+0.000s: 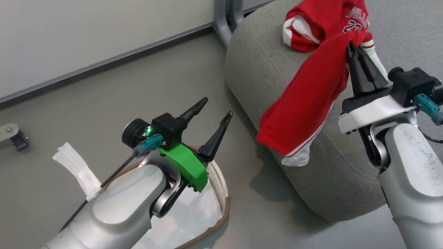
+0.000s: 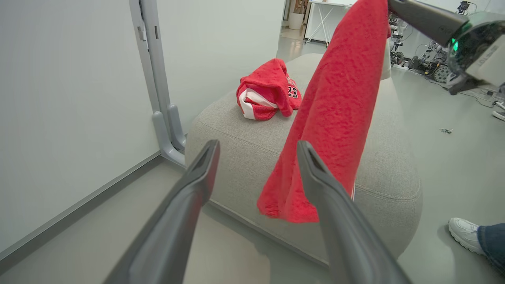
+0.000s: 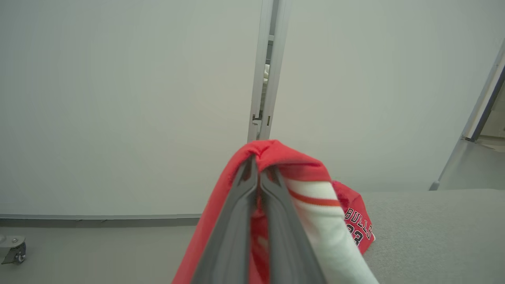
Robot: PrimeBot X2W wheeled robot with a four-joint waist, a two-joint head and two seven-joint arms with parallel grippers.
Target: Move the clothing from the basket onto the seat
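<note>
Clothing [image 1: 304,100], soft red-and-white fabric: one garment [image 1: 322,24] on rounded grey woven seat [image 1: 256,69] at one o'clock, second garment [image 2: 339,118] pinched in right fingers [image 1: 361,74], unreleased; left fingers [image 1: 216,136] spread, empty.

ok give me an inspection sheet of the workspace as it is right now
surface: grey floor, with the seat and the basket standing on it
job's things: one red garment bunched on top of the grey seat; second red garment hanging from the right gripper in front of the seat; basket on the floor, white liner showing inside, partly hidden by the left arm
clutter: white strip attached to the left arm at its cable; small scrap on the floor
grippers: right gripper shut on the second red garment; left gripper open, holding nothing, above the basket
cables: thin black cable from the left wrist
surroundings: white wall panels, grey post, caster, a person's white shoe
</note>
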